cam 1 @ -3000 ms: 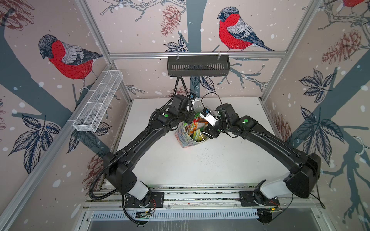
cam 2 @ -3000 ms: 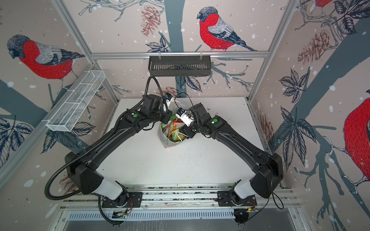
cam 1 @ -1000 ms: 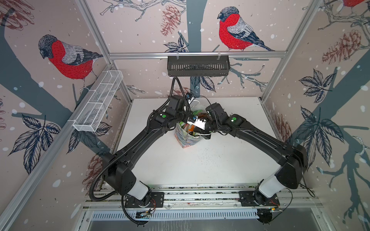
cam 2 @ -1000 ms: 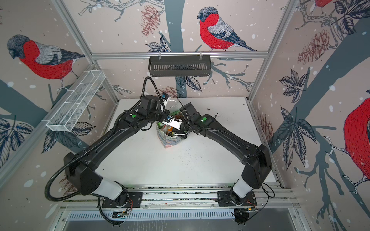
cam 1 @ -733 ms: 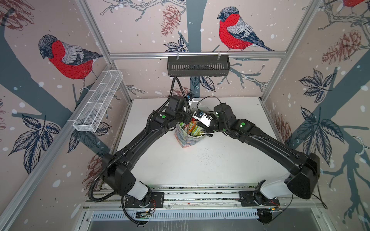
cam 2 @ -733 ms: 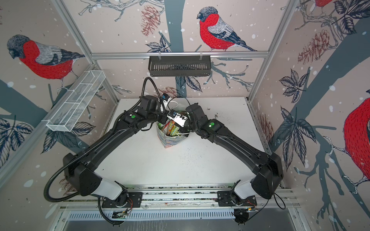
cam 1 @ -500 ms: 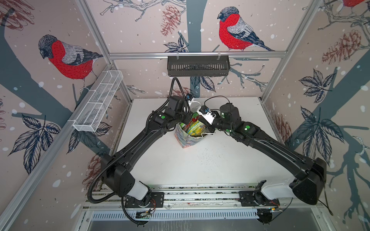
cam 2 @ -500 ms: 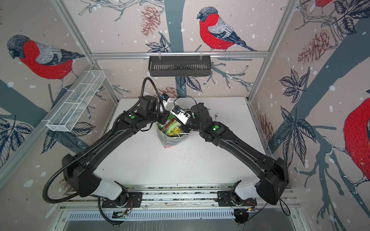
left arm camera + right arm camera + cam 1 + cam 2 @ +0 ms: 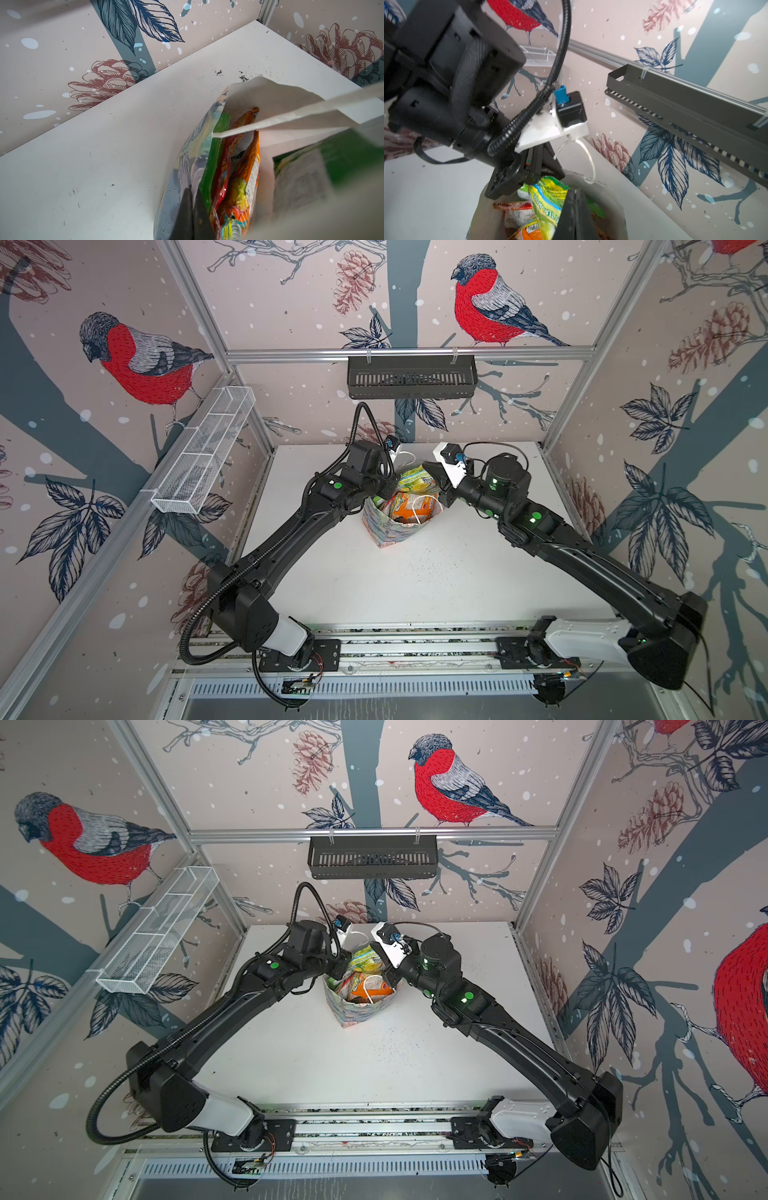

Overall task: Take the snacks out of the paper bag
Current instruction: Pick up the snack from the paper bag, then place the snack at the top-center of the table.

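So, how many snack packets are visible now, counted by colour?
green-yellow packet: 1
orange packet: 1
red packet: 1
bright green packet: 1
Total: 4 visible; the paper bag may hide more.

paper bag (image 9: 388, 533): matt paper | snacks (image 9: 415, 483): glossy plastic | tray (image 9: 411, 381): probably metal

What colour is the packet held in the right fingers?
The packet is green-yellow with green lettering, clearest in the right wrist view.
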You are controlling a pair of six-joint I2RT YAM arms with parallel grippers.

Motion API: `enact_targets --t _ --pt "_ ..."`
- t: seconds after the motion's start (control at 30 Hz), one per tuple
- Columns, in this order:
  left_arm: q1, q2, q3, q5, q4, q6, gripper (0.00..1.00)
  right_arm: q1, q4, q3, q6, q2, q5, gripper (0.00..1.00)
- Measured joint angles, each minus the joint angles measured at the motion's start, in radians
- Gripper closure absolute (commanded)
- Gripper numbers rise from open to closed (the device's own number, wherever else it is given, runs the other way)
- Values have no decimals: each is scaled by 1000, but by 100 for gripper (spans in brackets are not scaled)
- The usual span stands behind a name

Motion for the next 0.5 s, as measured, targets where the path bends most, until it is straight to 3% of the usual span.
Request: enact_targets --t 0.5 --pt "0 -2 0 -6 0 3 100 -56 171 -35 25 -186 217 100"
